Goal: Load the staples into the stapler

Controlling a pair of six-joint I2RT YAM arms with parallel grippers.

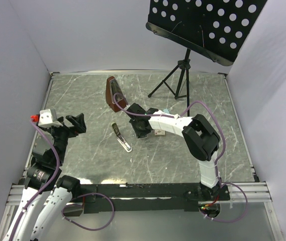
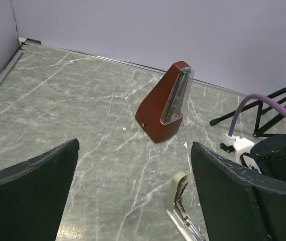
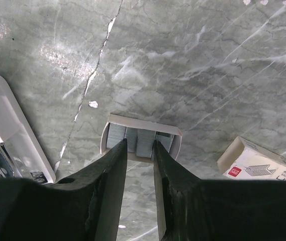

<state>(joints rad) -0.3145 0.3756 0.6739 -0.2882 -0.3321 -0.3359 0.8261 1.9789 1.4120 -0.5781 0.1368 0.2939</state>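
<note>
On the grey marbled worktop (image 1: 193, 160) the open stapler (image 1: 121, 137) lies flat, with a black music stand (image 1: 203, 25) well behind it to the right and a brown metronome (image 1: 114, 96) upright just behind it. The left pincer (image 1: 76, 124) hangs to the stapler's left, its 2 fingers spread wide and holding nothing. The right pincer (image 3: 140, 144) is just right of the stapler, fingers drawn narrow around 1 strip of the staples (image 3: 145, 136) in a small open tray (image 3: 113, 119); I cannot tell whether they pinch it, and the cream box (image 3: 256, 161) lies further right.
</note>
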